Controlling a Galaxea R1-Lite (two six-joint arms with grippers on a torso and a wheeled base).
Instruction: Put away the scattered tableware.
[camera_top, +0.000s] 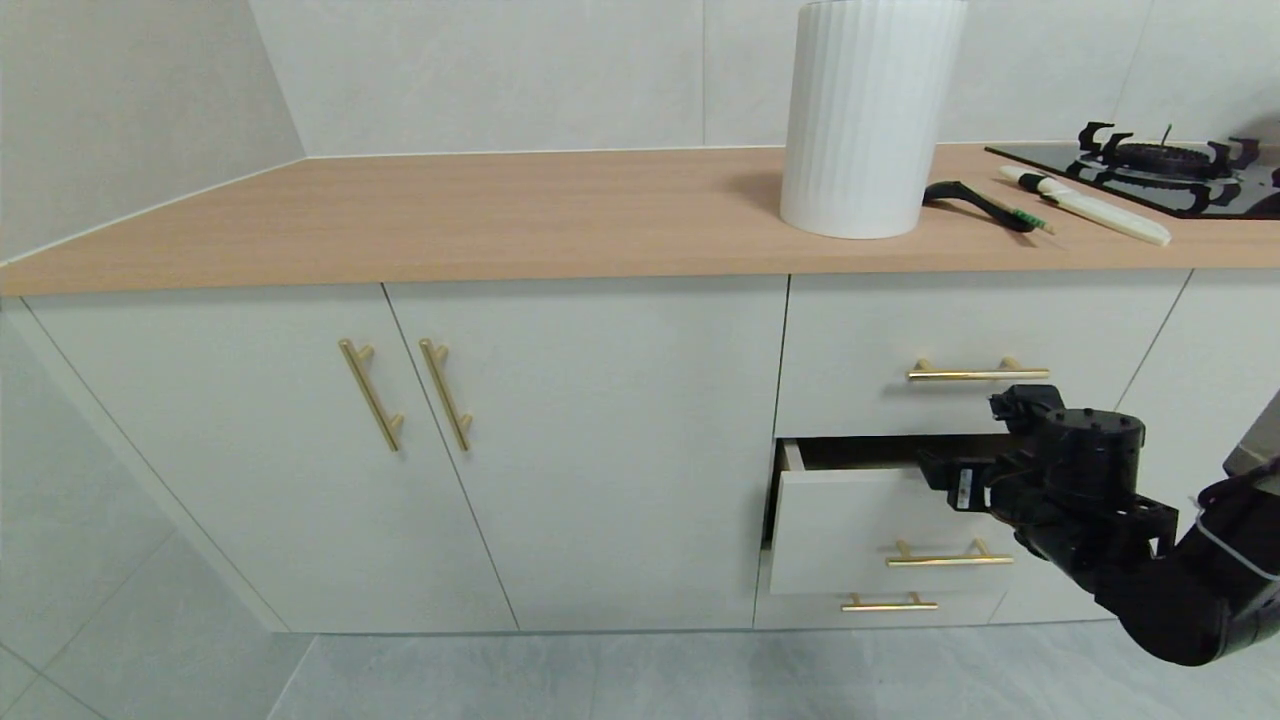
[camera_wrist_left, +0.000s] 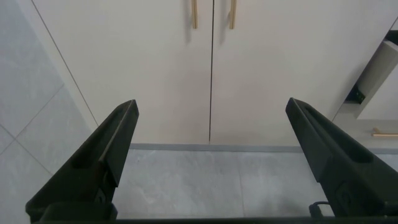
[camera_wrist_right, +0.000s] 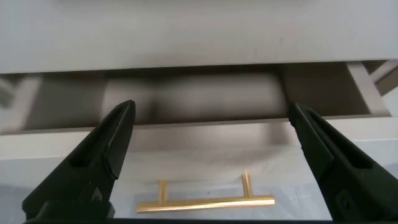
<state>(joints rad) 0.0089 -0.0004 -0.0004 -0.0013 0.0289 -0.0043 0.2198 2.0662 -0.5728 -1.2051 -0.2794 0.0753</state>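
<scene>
Left gripper (camera_wrist_left: 211, 104): fingers spread wide and holding nothing. It hangs low before the cupboard doors (camera_wrist_left: 211, 62), above the floor (camera_wrist_left: 205, 180). The door handles are cut off at the top edge of the left wrist view.

Right gripper (camera_top: 985, 440): at lower right of the head view, in front of the open drawer (camera_top: 860, 530). In the right wrist view it (camera_wrist_right: 211, 107) is released, with its fingers well apart and nothing between them. It faces the gap above the drawer front. The arm behind it runs off the right edge of the head view.

Drawer: the middle one of three is pulled part way out. Its gold handle (camera_top: 950, 558) is untouched, below the gripper. The inside is dark and smeared in the right wrist view, so the contents cannot be told. The shut drawer (camera_top: 980, 340) above it sits under the counter (camera_top: 500, 220).

Counter, upper right of the head view: a white ribbed jar (camera_top: 870, 110) stands with its top cut off by the frame. Just right of it lies a black utensil (camera_top: 975, 200), its near end partly hidden behind the jar. Beside that lies a thin green-tipped stick (camera_top: 1030, 218), possibly chopsticks. Next is a long white piece (camera_top: 1085, 208) with a dark band. All three lie loose on the counter.

Far right: a black hob (camera_top: 1160, 170), cut by the frame edge.
</scene>
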